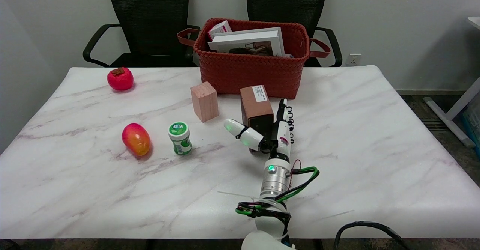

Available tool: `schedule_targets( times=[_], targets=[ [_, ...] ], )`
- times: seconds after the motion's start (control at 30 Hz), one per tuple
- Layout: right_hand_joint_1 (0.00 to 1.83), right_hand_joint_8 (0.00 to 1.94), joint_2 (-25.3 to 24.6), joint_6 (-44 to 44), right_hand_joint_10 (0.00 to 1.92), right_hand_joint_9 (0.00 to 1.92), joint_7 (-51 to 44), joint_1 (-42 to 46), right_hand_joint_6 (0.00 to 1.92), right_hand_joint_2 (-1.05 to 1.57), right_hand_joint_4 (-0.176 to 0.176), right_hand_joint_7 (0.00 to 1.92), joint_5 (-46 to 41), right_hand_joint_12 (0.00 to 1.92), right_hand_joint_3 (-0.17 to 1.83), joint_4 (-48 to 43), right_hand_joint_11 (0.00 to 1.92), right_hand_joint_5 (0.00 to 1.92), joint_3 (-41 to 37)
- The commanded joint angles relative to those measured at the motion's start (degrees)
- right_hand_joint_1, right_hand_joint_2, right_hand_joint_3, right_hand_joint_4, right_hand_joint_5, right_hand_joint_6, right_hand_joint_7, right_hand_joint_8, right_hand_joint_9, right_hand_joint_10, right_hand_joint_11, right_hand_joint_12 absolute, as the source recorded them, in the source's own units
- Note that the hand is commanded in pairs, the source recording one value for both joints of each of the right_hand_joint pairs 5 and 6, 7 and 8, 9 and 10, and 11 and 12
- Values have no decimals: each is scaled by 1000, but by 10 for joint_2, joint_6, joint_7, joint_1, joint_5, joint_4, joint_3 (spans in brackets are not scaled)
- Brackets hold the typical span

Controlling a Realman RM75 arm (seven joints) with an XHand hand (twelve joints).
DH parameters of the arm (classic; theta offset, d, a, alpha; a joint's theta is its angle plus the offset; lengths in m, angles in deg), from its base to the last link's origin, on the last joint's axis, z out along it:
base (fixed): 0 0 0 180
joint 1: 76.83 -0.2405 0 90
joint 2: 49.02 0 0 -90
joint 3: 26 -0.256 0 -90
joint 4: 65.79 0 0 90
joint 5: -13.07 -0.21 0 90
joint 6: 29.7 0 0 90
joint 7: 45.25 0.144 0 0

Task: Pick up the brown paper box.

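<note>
The brown paper box (256, 105) stands on the marble table (375, 148) just in front of the red basket, a white label on its top. My right hand (276, 134) reaches in from the lower right and sits against the box's near right side. Its fingers (285, 119) stretch along the box's right face, close to it or touching; I cannot tell which. The thumb (243, 133) is spread out to the left, in front of the box's near face and apart from it. The box rests on the table and the hand holds nothing.
A red woven basket (240, 73) with books in it stands right behind the box. A wooden block (204, 101) stands left of the box. Further left are a green-capped bottle (180, 137), an orange-red fruit (136, 139) and a red persimmon (120, 78). Two black chairs stand behind the table.
</note>
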Motion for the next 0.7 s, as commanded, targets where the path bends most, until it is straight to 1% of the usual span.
schedule_targets(
  times=[0.03, 0.1, 0.63, 0.7],
  targets=[
    [941, 0, 2, -1, 0, 0, -1, -11, 0, 460, 0, 0, -4, 0, -66, 10, 0, 0, -8],
    [987, 0, 2, -4, 0, 0, 0, -11, 0, 474, 0, 0, -4, 0, -47, 10, 0, 0, -8],
    [994, 0, 2, -25, 0, 0, 3, -13, 0, 543, 0, 0, -13, 0, 1, 14, 0, 0, -10],
    [998, 0, 2, -23, 5, 5, 3, -13, 0, 587, 0, 0, -13, 0, 52, 14, 0, 0, -10]
  ],
)
